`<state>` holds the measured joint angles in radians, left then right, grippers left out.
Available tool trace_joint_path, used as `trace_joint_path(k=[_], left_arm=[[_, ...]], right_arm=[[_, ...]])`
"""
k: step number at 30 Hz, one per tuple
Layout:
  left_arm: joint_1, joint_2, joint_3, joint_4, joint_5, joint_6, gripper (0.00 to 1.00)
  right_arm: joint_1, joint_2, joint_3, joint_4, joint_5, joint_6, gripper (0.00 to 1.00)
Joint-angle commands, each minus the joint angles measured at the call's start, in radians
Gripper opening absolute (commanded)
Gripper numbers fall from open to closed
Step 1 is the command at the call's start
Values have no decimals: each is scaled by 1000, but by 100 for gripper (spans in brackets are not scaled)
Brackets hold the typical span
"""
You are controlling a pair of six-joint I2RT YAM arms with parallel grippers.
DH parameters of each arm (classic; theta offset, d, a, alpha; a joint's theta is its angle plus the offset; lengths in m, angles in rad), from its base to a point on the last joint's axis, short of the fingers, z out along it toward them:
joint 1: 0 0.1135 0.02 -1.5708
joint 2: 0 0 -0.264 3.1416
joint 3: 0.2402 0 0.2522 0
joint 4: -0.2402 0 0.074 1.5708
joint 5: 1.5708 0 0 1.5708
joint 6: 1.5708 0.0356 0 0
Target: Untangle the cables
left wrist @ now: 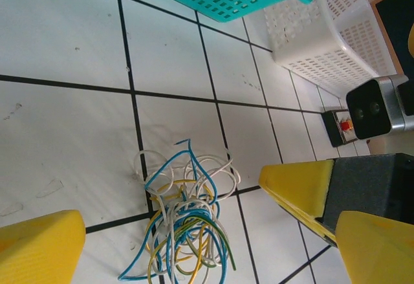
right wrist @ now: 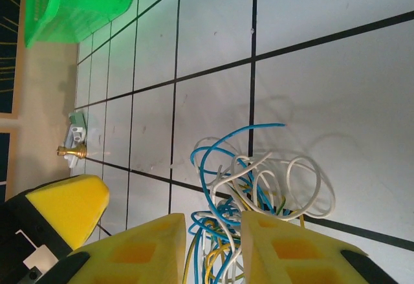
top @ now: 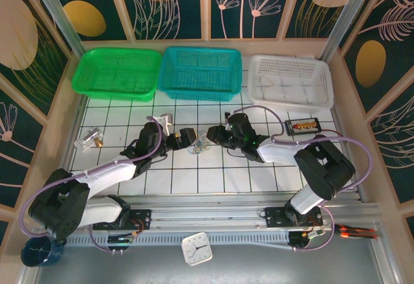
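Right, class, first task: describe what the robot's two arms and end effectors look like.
The left arm and right arm match: glossy white links, black joints and bases, and a purple cable looping along each. The left end effector and right end effector are black, each with two blocky yellow fingers that have square recesses.

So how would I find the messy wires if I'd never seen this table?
Find the teal basket in the middle of the far edge of the white tiled table. Come nearer from it, and the cables lie heaped on the tiles. They alone are a loose scribble of thin blue, white and yellow loops; the black box off to the right is a solid block.
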<state>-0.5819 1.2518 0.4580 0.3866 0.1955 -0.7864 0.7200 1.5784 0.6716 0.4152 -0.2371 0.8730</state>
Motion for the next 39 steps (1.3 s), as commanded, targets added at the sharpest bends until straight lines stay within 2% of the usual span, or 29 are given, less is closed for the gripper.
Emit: trace_joint_path(k=[1, 13, 19, 23, 39], left_arm=[[-5, 15, 10, 24, 27, 12, 99], [-4, 21, 10, 19, 26, 19, 99], [-4, 45, 17, -10, 3, 41, 99], [-5, 80, 34, -39, -10, 76, 99], [-5, 246, 101, -62, 16, 136, 99]], right_arm=[[9, 37, 9, 31, -5, 5, 29], [13, 100, 46, 43, -22, -1, 25], [13, 103, 56, 50, -34, -4, 15], [14, 90, 54, 50, -48, -9, 0], [33, -21, 109, 25, -94, -17, 0]])
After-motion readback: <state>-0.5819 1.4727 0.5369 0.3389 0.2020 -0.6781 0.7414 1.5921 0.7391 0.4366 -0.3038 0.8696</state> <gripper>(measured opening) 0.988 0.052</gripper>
